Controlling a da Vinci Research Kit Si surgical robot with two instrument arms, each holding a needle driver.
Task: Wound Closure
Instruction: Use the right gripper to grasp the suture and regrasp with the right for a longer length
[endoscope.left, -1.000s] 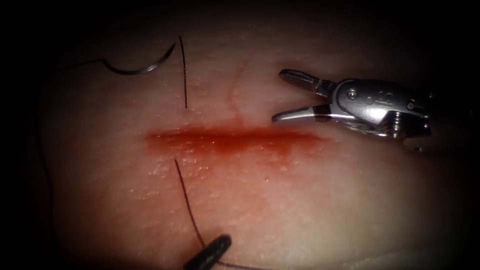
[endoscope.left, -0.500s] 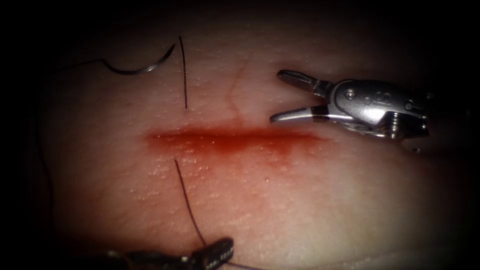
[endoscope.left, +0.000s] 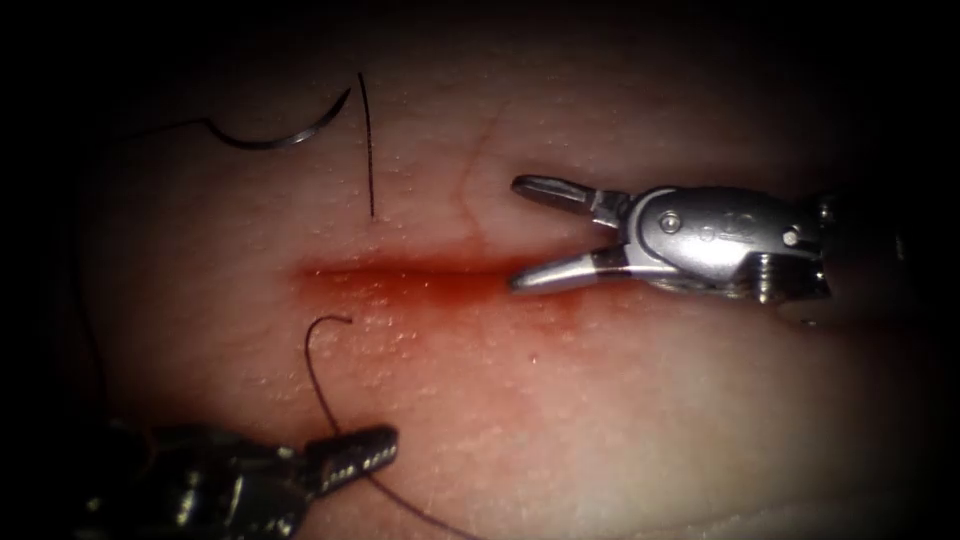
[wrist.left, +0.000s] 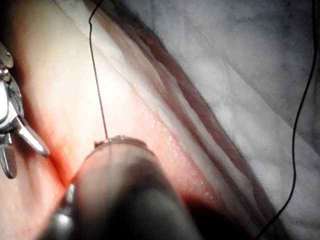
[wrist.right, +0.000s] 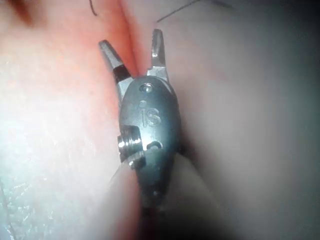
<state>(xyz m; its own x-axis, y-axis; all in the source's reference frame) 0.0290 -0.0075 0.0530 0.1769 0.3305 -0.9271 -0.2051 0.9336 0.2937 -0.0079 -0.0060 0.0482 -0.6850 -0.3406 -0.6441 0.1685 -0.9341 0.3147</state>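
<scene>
While the needle (endoscope.left: 283, 132) lies free on the tissue (endoscope.left: 620, 400), well apart from both tools and held by none, the left tool (endoscope.left: 350, 458) has its jaws clamped on the thread (endoscope.left: 318, 380), which curls up from them toward the cut (endoscope.left: 420, 275). The right tool (endoscope.left: 545, 232) hangs over the cut, jaws apart and empty.

From the left wrist, the thread (wrist.left: 97, 80) rises straight out of the left tool (wrist.left: 120, 150).

From the right wrist, the right tool (wrist.right: 132, 50) straddles the red fluid (wrist.right: 125, 30).

Against half a second ago, the left tool went left, bending the straight thread, and the right tool came nearer the cut.
</scene>
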